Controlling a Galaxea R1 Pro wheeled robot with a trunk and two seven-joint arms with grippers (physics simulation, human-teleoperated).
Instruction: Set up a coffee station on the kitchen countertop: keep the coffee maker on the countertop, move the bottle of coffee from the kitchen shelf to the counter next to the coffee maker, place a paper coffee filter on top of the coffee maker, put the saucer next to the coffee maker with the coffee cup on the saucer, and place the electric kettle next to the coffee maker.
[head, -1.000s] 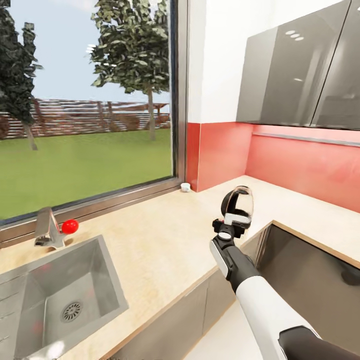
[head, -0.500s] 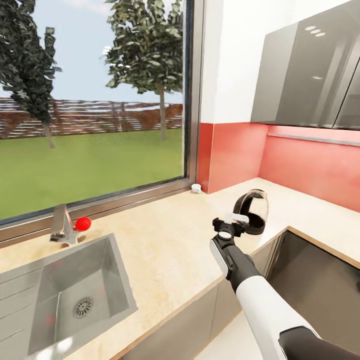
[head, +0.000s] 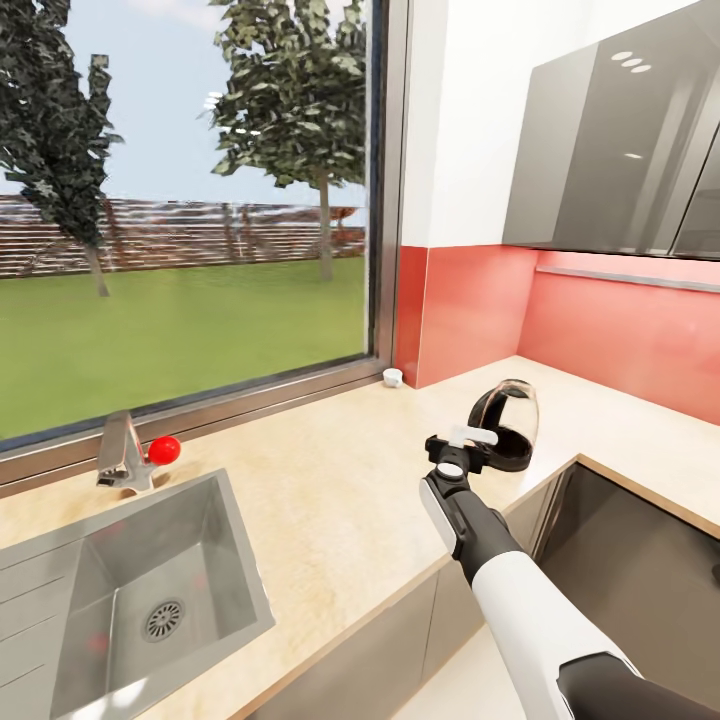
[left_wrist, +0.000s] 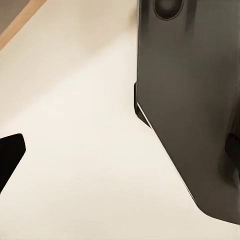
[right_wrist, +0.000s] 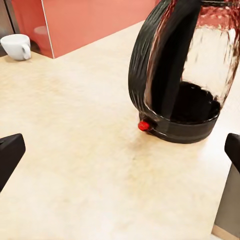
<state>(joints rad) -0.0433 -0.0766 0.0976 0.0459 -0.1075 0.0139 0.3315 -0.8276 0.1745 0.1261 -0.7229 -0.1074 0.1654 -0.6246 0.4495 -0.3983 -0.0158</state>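
Left wrist view: dark blurred surface (left_wrist: 195, 100), identity unclear.

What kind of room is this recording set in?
A simulated home kitchen: a steel sink with a faucet under a large garden window, and a glass electric kettle on the beige countertop.

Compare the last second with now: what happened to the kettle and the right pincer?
The electric kettle stayed standing upright on the countertop. The right pincer has let it go and now sits open just in front of the handle. The head camera also panned, shifting the whole view. The coffee cup by the window and the sink stayed put.
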